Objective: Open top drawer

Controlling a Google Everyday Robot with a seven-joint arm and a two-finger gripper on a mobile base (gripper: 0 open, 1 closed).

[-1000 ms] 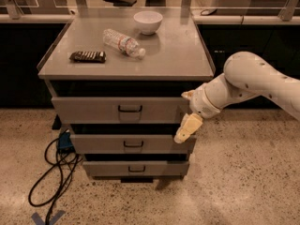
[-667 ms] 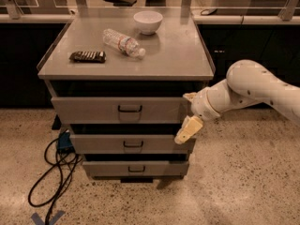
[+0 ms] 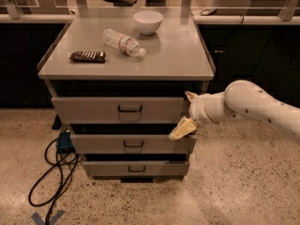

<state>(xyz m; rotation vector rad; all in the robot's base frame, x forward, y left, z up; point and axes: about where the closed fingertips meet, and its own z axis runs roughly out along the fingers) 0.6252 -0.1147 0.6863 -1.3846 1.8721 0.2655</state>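
Note:
The top drawer (image 3: 93, 110) is the tallest grey front of the cabinet, just under the tabletop, with a small dark loop handle (image 3: 130, 108) at its centre. My gripper (image 3: 186, 112) is at the drawer's right end, well to the right of the handle. It is open, with one cream fingertip (image 3: 190, 96) near the front's upper right corner and the other fingertip (image 3: 183, 128) by its lower right corner. It holds nothing. The white arm (image 3: 248, 104) reaches in from the right.
Two shorter drawers (image 3: 133, 144) (image 3: 136, 168) sit below. On the cabinet top (image 3: 178, 55) lie a plastic bottle (image 3: 123, 43), a white bowl (image 3: 148, 21) and a dark snack bag (image 3: 87, 56). Black cables (image 3: 51, 182) lie on the floor at the left.
The arm's elbow has dropped lower and the gripper has edged slightly left against the drawer's right end. The drawer has not visibly moved.

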